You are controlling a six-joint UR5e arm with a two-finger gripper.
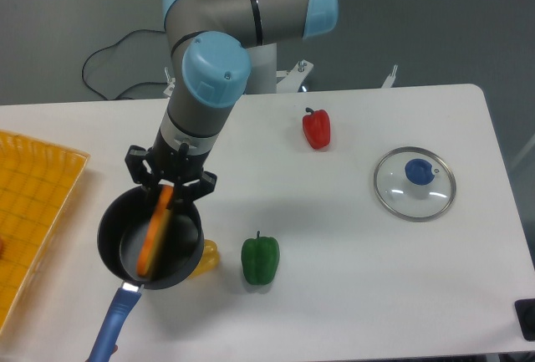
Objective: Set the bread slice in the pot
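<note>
Bread slice (155, 230): on edge inside the pot, its upper end between the claw's fingers
Claw (167, 191): directly above the slice's top, closed on it
Pot (125, 221): on the tabletop (359, 270), blue handle toward the camera
Green pepper (260, 259): right of the pot

Red pepper (316, 129), green pepper (260, 259), glass lid (415, 183).

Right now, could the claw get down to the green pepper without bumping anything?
Probably yes. The green pepper stands in the open on the table, right of the pot, nothing above it. The claw sits over the pot at the bread slice, so that comes first. Only the small yellow piece lies close.
</note>
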